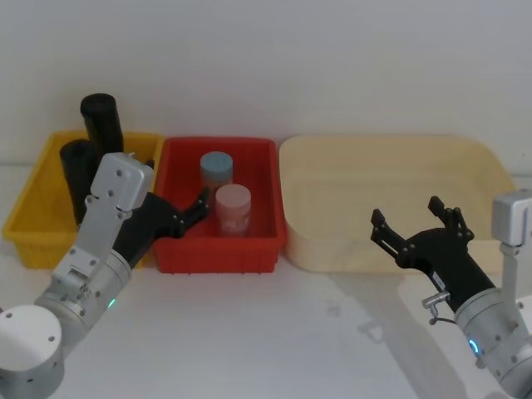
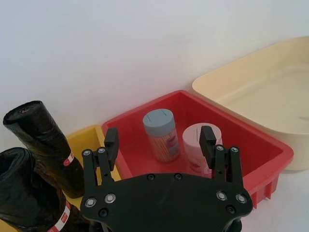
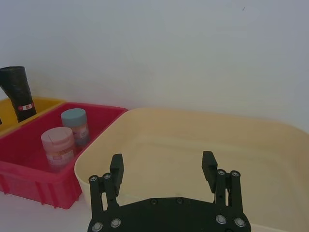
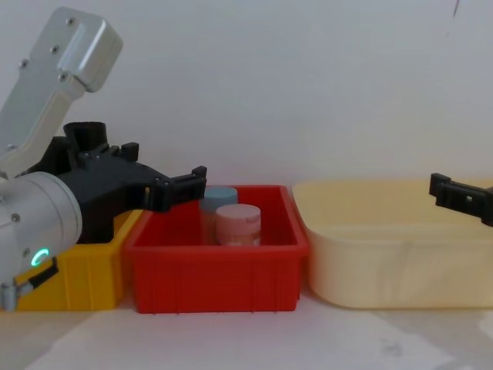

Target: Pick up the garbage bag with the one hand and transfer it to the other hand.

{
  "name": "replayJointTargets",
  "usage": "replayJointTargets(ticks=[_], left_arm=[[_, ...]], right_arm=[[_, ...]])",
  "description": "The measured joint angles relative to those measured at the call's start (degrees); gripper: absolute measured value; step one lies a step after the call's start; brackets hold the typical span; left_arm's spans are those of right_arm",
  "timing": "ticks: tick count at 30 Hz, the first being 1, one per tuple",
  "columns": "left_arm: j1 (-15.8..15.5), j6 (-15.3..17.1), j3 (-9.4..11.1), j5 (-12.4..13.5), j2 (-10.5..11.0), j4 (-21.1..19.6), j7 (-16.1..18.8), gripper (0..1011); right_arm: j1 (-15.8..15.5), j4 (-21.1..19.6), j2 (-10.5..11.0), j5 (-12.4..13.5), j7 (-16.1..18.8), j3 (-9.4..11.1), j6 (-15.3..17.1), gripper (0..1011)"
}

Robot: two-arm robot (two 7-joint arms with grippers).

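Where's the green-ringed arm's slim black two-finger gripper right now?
Head view, left side: the left gripper hovers open over the left part of the red plastic bin, beside the yellow plastic bin.

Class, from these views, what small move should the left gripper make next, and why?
Probably swing the left gripper leftward: its open jaws point over the red bin, while the garbage bag stands untouched in the yellow bin beside it.
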Motion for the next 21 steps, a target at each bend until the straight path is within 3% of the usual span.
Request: replayJointTargets(ticks=[13,21], left_arm=[[-0.02,0.15,0.0,0.03,-0.03,-0.09,0.0,1001],[-0.16,3.76,-0.68,-0.23,0.78,-3.93,-0.61,1001]], right_arm=[[0.12,0.09,0.0,0.0,0.08,0.0,0.0,1001],[2.37,1.12,0.16,0.32,2.38,-0.52,0.37,1001]])
